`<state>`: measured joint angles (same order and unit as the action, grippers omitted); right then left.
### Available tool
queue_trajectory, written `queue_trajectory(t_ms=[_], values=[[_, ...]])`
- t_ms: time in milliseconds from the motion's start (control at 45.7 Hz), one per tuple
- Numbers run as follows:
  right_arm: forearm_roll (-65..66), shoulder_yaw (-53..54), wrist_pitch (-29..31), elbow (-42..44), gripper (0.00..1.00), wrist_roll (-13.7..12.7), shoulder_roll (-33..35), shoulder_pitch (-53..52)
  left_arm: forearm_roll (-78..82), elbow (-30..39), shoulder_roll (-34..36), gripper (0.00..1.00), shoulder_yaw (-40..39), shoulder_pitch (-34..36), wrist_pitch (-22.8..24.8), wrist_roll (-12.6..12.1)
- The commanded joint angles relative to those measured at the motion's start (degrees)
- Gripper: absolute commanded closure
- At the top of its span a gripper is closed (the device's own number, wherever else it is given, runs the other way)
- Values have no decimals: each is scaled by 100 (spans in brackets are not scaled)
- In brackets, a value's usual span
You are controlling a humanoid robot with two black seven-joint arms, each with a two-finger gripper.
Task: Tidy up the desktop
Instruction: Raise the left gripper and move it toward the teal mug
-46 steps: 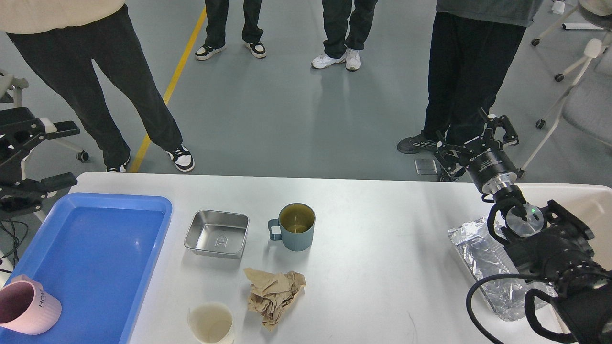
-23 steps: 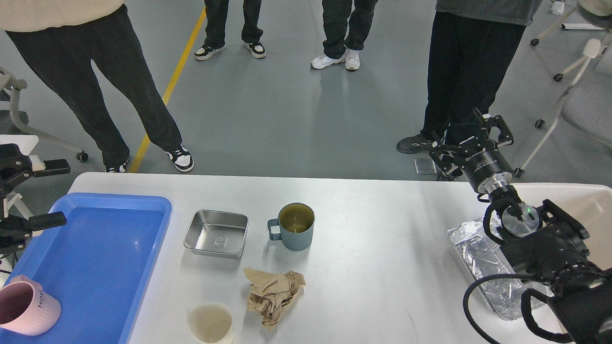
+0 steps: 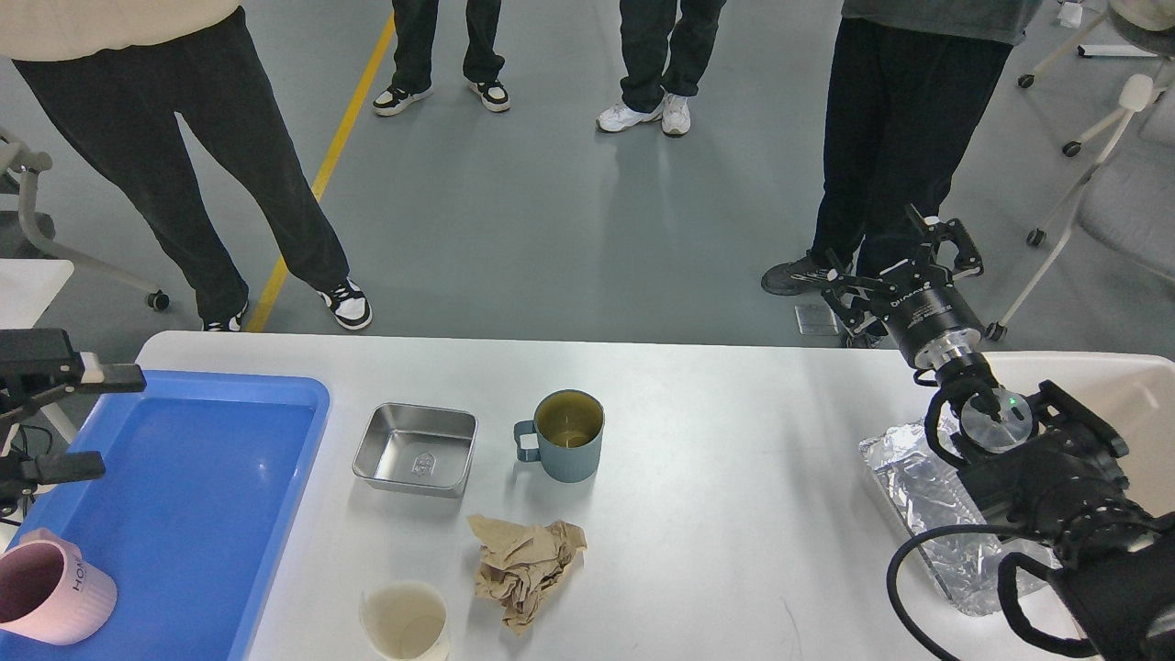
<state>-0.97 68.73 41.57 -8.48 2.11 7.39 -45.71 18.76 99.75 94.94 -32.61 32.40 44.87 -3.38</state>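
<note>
Desktop (image 3: 716, 514) cluttered; left gripper (image 3: 92, 422) spread, right gripper (image 3: 904, 271) seemingly spread.

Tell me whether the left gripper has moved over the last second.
Yes. The left gripper has moved downward in view, its fingers now level with the blue plastic tray's far edge.

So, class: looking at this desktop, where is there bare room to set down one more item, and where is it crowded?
The widest bare stretch of the desktop lies between the blue-grey mug and the foil-lined tray. The blue tray is mostly bare, holding only a pink mug. It is crowded around the steel dish, crumpled paper and paper cup.
</note>
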Motion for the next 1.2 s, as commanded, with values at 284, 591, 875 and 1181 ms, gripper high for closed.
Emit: queue_trajectory(t_ms=[284, 591, 875, 1181], values=[[0, 0, 26, -5, 0, 0, -36, 27, 875, 1, -1275, 4, 0, 759, -49, -2008], [18, 0, 44, -119, 0, -9, -36, 35, 1077, -17, -2057, 4, 9, 1189, -128, -2931], [18, 0, 17, -260, 0, -9, -89, 71, 1736, -183, -3112, 4, 36, 1400, -628, -3344], [18, -26, 26, -260, 0, -9, -150, 88, 2711, -1185, -4992, 4, 106, 1726, -857, -3652]])
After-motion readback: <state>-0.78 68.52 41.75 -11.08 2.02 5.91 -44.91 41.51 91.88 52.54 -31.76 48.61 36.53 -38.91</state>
